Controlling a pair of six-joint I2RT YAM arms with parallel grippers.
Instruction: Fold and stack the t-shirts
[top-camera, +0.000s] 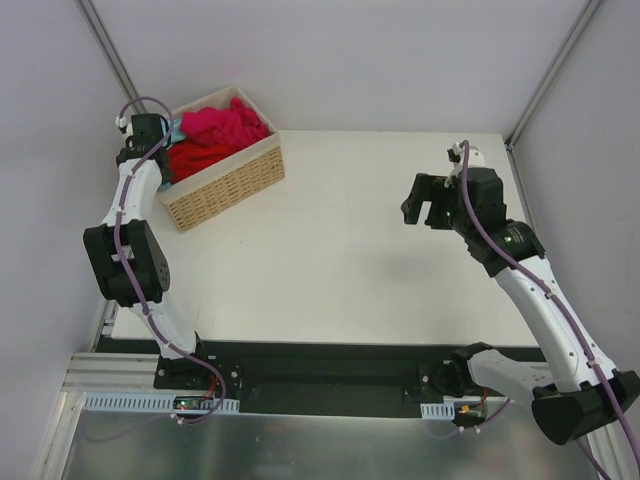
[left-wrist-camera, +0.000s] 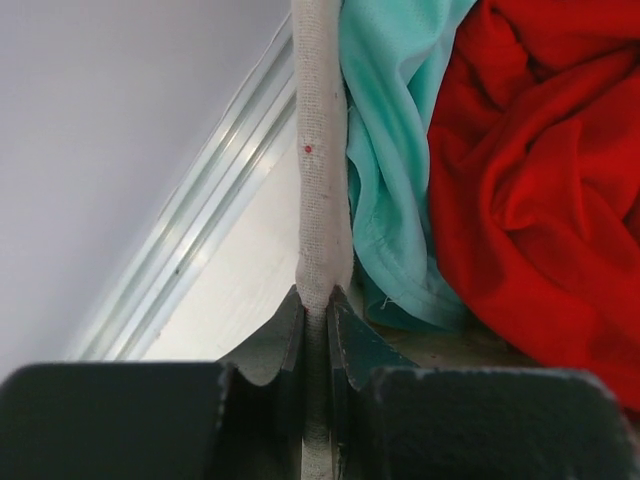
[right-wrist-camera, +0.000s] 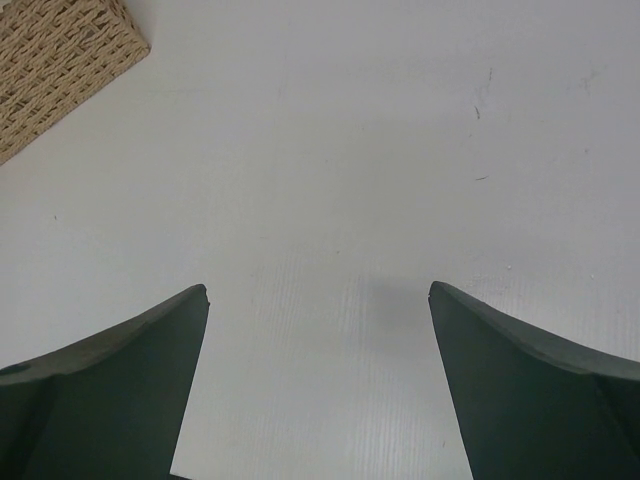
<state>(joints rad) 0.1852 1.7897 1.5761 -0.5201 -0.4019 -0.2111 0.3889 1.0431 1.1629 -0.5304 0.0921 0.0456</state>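
Left hand (left-wrist-camera: 318, 312) is shut tight, and what it pinches is not a shirt: the fingers are clamped on the pale cloth-covered rim (left-wrist-camera: 320, 150) of the wicker basket (top-camera: 225, 185), which runs straight up the wrist frame from between them. The t-shirts are all heaped in that basket at the upper left of the overhead view. From the left wrist, the teal t-shirt (left-wrist-camera: 390, 150) lies just right of the rim, touching its inner side, with the red t-shirt (left-wrist-camera: 540, 200) beyond it at the right; in the overhead view the magenta-pink t-shirt (top-camera: 225, 125) sits on top toward the far end. So the cloth I want is to the right of this hand, across the rim, and I judge I must let go and shift inward to get it. My right hand (right-wrist-camera: 318, 288) hangs with its fingers wide apart over bare worktop (top-camera: 340, 250) at the right, well apart from the basket, so the left arm is plainly the nearer one. No brand, label or lettering shows; only a tiny red dot (left-wrist-camera: 308, 149) on the rim.
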